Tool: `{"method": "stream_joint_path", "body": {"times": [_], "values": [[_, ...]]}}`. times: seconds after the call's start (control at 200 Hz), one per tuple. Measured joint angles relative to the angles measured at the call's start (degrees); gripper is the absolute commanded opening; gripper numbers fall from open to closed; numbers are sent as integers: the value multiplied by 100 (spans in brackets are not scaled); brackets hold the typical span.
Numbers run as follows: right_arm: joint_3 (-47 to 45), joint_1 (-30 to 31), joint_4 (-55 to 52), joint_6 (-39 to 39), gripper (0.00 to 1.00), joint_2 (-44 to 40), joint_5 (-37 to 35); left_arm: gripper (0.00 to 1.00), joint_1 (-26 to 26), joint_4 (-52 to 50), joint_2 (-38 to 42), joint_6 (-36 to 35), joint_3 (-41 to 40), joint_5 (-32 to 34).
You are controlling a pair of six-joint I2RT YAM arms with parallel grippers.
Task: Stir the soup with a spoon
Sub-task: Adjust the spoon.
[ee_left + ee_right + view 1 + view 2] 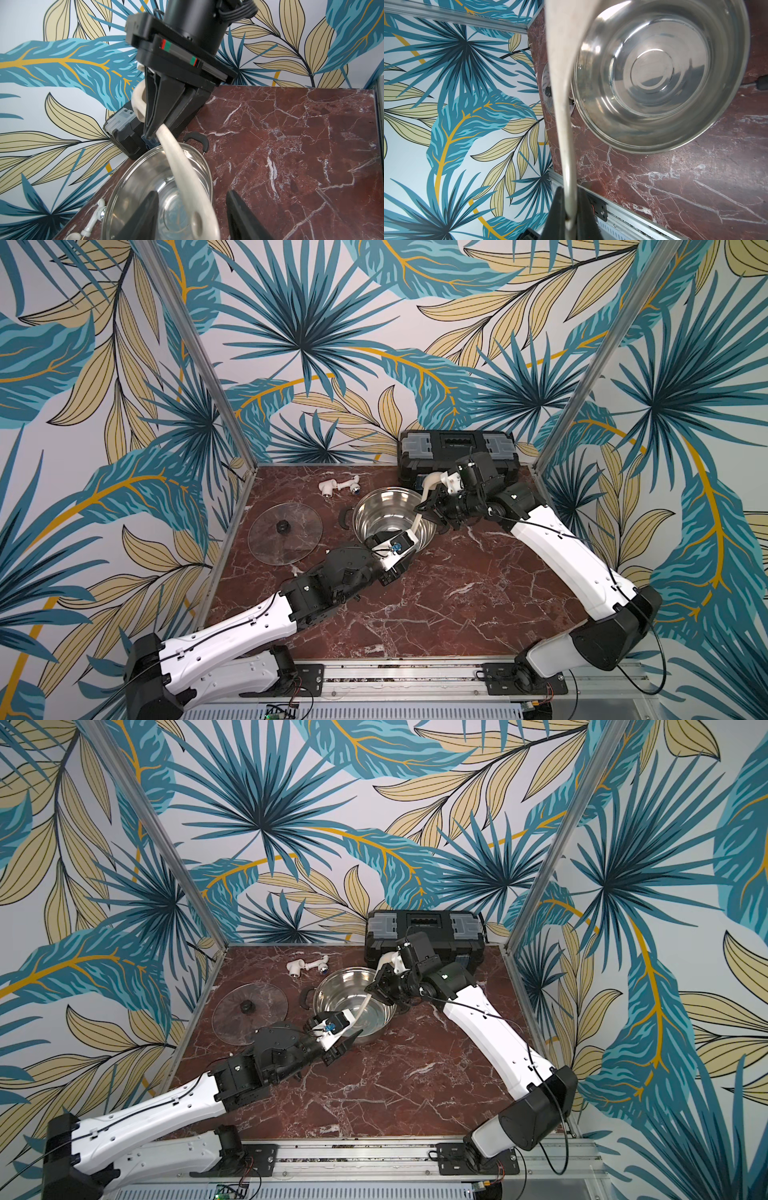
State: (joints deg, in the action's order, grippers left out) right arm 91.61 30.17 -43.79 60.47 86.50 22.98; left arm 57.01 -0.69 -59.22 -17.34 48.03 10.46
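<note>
Over on the left of the table (436, 605) a glass lid (266, 543) lies flat with its black knob up. A bit farther back and to its right there's a small white pipe fitting (338, 486) lying on the marble. Right of those stands the steel pot (374, 514), uncovered, with a black handle showing on its left side. The left claw (192, 193) has reached in over the pot's near rim. Its two black fingers (145, 214) stand apart, one on either side of the spoon's handle end, the end with the hanging hole. From the left wrist view there's a gap on both sides, so they aren't pinching it. The spoon (176, 166) hangs in the air over the right part of the pot, slanted. Its round bowl is up high at the far right and its long handle slopes down toward the near side. The right claw (153, 133) is clamped together on the handle just below the bowl and carries the spoon alone. In the right wrist view the handle runs straight out from between its closed fingers (556, 209). Behind that arm, at the far right against the wall, sits a black toolbox (457, 443) with its lid shut.
</note>
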Motion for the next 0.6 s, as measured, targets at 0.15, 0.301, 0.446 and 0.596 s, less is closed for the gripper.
{"method": "stream_joint_path", "body": {"times": [0.15,0.301,0.446,0.596], "values": [[-83,68,74,52,0,-35,0,48,55,48,-13,13,7,92],[-122,96,125,92,0,-37,-2,43,79,50,-59,24,79,170],[-153,138,179,131,0,-46,0,37,116,85,-74,11,98,282],[-175,181,195,153,0,-46,0,33,162,83,-149,-17,101,404]]}}
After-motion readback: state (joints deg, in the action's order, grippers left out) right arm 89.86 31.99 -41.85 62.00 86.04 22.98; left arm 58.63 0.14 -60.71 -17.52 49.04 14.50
